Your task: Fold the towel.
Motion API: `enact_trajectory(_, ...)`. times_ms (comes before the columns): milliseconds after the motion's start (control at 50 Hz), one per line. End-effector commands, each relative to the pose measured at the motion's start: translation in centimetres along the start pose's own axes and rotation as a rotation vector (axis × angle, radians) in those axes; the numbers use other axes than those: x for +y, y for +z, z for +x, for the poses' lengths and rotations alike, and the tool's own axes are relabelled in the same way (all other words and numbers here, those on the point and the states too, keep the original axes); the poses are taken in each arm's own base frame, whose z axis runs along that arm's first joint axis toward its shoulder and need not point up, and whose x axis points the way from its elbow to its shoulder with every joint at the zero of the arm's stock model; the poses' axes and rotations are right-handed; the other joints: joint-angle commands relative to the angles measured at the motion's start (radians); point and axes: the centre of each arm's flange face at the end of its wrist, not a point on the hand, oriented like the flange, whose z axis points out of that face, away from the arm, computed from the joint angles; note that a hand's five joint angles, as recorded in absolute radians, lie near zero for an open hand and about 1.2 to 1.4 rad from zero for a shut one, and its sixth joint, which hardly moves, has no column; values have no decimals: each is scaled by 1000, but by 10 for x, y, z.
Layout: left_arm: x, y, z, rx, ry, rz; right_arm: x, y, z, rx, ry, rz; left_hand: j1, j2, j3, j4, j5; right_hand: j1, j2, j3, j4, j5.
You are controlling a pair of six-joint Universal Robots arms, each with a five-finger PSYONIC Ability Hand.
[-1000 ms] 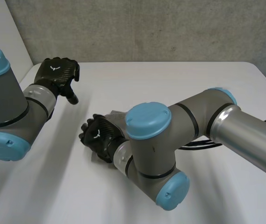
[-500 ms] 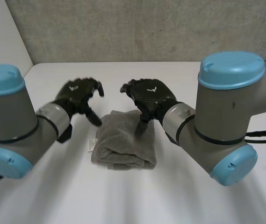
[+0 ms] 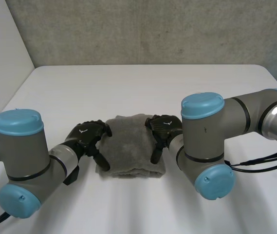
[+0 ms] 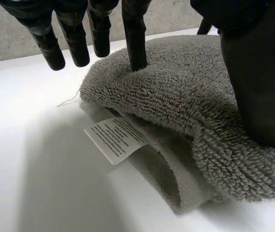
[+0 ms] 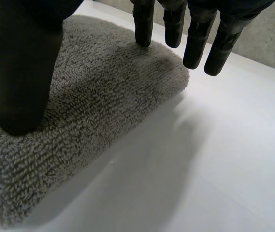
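Observation:
A grey towel (image 3: 130, 145) lies folded into a thick pad in the middle of the white table (image 3: 143, 87). My left hand (image 3: 87, 136) rests at its left edge, fingers straight. In the left wrist view one finger of the left hand (image 4: 135, 34) pokes into the towel (image 4: 185, 96), the thumb sits on its top, and a white label (image 4: 116, 139) sticks out from under the fold. At the towel's right edge is my right hand (image 3: 161, 127). It is open too: the right hand's (image 5: 22, 72) thumb presses on the towel (image 5: 103, 96) while its fingers hover straight over the far corner.
Both arms reach in from the sides, the left elbow (image 3: 17, 161) and the right elbow (image 3: 204, 141) flanking the towel. A grey wall (image 3: 143, 29) runs behind the table's far edge.
Both hands have dropped from above the towel's far end to its left and right edges and now touch it. The left hand's fingers have straightened.

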Motion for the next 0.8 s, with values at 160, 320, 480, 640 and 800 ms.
enact_trajectory(160, -16, 1, 2, 4, 88, 68, -11, -6, 0, -9, 8, 26, -20, -14, -15, -14, -7, -57, -72, -73, -78, -64)
enact_trajectory(320, -69, -27, 5, -22, 116, 234, -89, -52, 33, 100, 30, 235, -17, -12, -12, -11, -4, -57, -72, -73, -78, -64)
enact_trajectory(480, -162, -82, -25, -159, 134, 543, -149, -116, 82, 370, 80, 422, -17, -12, -12, -11, -4, -57, -72, -73, -78, -64)
enact_trajectory(640, -190, -108, -35, -227, 76, 456, -161, -141, 105, 498, 19, 451, -17, -12, -12, -11, -4, -57, -72, -73, -78, -64)
enact_trajectory(800, -184, -101, -40, -237, 66, 422, -153, -139, 106, 502, -12, 406, -11, -6, -7, -5, 2, -57, -72, -73, -78, -64)
